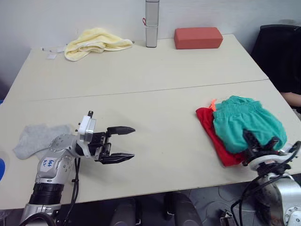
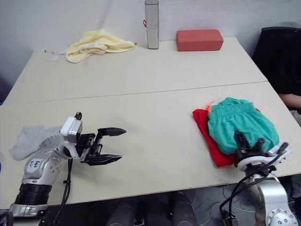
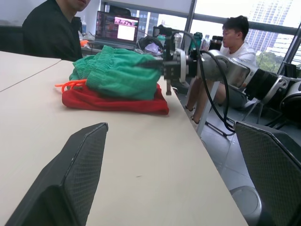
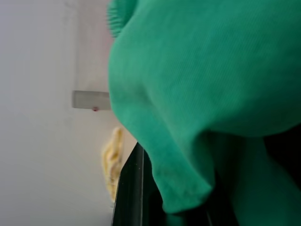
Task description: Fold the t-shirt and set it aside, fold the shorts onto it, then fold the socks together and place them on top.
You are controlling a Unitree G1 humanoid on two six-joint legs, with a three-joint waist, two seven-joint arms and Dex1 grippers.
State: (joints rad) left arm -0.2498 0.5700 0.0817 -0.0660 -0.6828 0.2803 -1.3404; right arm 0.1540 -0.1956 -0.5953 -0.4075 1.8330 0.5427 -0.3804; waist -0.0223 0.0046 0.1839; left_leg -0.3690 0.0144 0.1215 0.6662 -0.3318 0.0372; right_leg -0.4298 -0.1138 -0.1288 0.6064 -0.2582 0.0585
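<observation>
Quick count on the table: one red t-shirt, one pair of teal shorts, grey socks lying in a single flat patch, so can't tell if that's one or two. Extras along the far edge: one pale yellow towel, one grey upright cylinder, one brick-red block. Two people visible beyond the table in the left wrist view.

T-shirt folded into a compact slab near the right front edge, with only a strip of red peeking out on the left side and front. Shorts bunched on top of it, gathered waistband toward the far side, orange drawstring poking out at the far-left corner. Socks well apart from that pile, flat by the left front edge, just beside the left arm.

Left gripper hanging over bare tabletop, jaws spread wide, nothing between them. Right gripper at the near edge of the shorts, fingers shut with teal fabric right up against them in the right wrist view.
</observation>
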